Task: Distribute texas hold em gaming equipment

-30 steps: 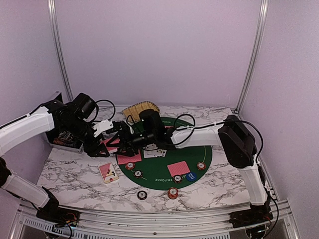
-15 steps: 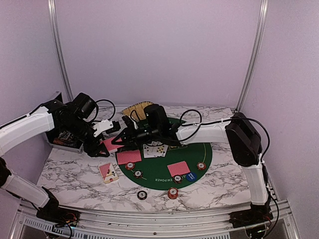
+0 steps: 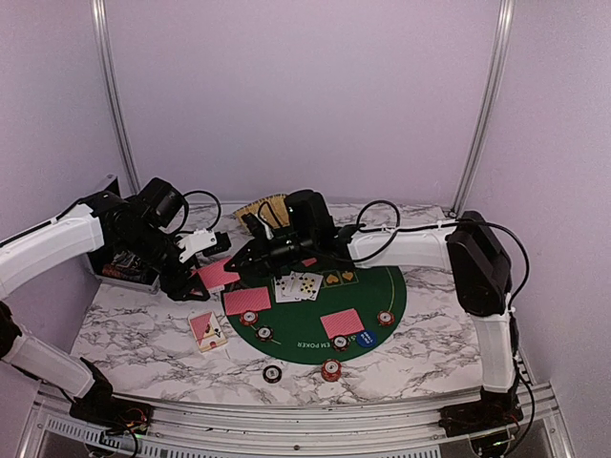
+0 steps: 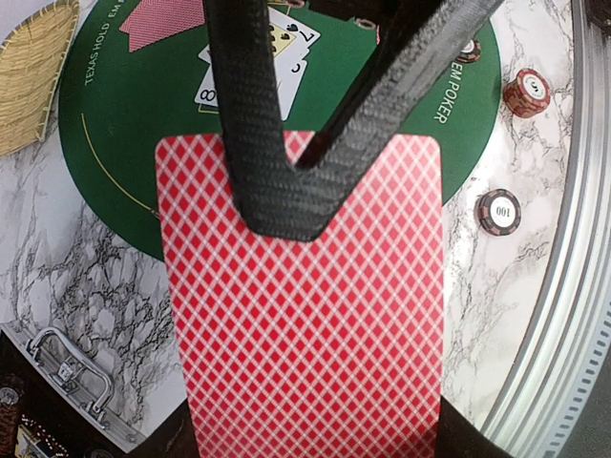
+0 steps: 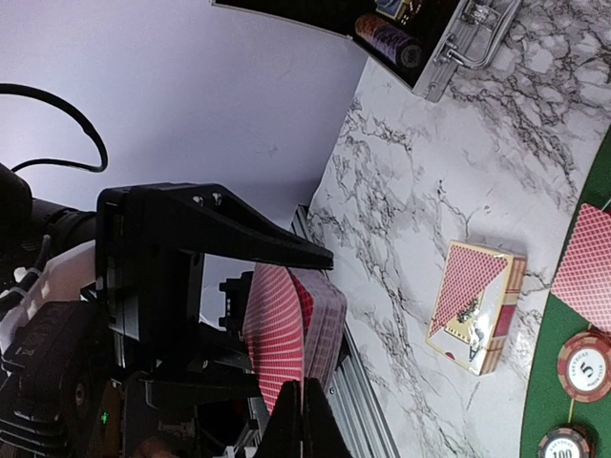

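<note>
My left gripper [image 3: 212, 273] is shut on a deck of red-backed playing cards [image 4: 301, 305], held above the marble left of the green poker mat [image 3: 382, 286]. My right gripper [image 5: 304, 420] reaches across to the deck and is shut on its top card [image 5: 277, 329], which bows away from the rest. Its black fingers [image 4: 277, 181] cross the card's back in the left wrist view. On the mat lie three red-backed cards [image 3: 246, 301] [image 3: 342, 322], face-up cards [image 3: 301, 284], striped chips [image 3: 250, 318] and a blue button [image 3: 365, 336]. Two chips [image 3: 330, 369] [image 3: 273, 373] sit off the mat in front.
A card box [image 3: 207, 330] lies on the marble left of the mat. The silver metal case [image 3: 119, 267] stands open at the far left under the left arm. A yellow woven basket [image 3: 263, 208] sits behind the right wrist. The metal rail [image 3: 286, 420] runs along the near edge.
The right gripper has closed on the deck's top card, and the right arm has drawn back and to the right. The left arm and its deck have stayed put.
</note>
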Action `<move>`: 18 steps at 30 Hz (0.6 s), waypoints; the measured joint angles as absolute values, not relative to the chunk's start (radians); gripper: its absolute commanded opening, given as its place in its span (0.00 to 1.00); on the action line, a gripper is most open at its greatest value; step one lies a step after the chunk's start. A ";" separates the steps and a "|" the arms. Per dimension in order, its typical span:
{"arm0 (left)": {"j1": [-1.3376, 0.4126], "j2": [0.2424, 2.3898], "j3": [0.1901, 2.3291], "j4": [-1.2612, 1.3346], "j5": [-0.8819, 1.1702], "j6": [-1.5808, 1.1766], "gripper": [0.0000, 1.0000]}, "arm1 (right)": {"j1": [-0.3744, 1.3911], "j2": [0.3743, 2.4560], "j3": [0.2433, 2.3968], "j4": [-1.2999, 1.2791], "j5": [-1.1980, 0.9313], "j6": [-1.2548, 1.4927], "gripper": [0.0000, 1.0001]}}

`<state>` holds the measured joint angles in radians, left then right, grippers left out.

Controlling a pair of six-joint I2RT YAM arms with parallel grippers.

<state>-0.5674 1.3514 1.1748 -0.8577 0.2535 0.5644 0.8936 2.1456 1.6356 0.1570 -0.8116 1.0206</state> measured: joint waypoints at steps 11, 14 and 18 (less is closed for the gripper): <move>-0.567 1.351 1.175 -0.857 0.253 0.564 0.00 | 0.835 2.088 1.543 0.162 -0.823 1.050 0.00; -0.567 1.351 1.175 -0.857 0.253 0.564 0.00 | 0.813 2.067 1.509 0.155 -0.826 1.045 0.00; -0.567 1.351 1.175 -0.857 0.253 0.564 0.00 | 0.769 2.025 1.452 0.134 -0.827 1.020 0.00</move>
<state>-0.5674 1.3506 1.1748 -0.8570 0.2531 0.5644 0.7692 2.0247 1.4517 0.1341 -0.8268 1.0199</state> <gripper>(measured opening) 0.666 0.006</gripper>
